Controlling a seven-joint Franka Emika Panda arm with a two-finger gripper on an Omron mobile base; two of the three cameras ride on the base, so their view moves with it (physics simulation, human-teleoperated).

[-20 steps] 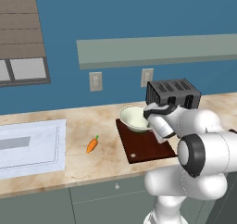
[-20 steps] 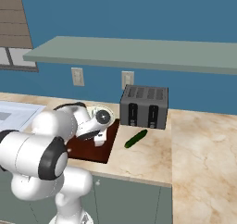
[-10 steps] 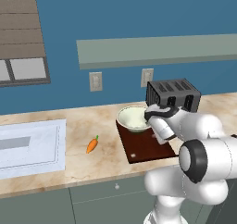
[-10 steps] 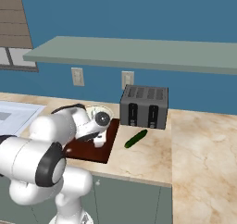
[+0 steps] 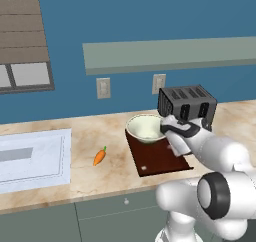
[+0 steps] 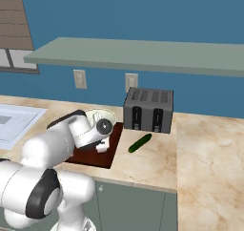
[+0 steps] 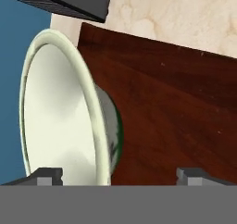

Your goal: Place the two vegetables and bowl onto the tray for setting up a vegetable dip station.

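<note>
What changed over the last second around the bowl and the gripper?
The gripper opened and let go of the bowl, which now sits on the far end of the tray; in the hand view one finger stands on each side of the bowl's rim. The arm's elbow sank lower. The carrot stayed on the counter left of the tray, the cucumber in front of the toaster.

The arm (image 6: 71, 134) hides the tray's (image 6: 102, 157) left part in the right base view.

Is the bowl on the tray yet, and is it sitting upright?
Yes. The bowl stands upright, rim up, on the tray's far end. The carrot and cucumber lie on the counter.
</note>
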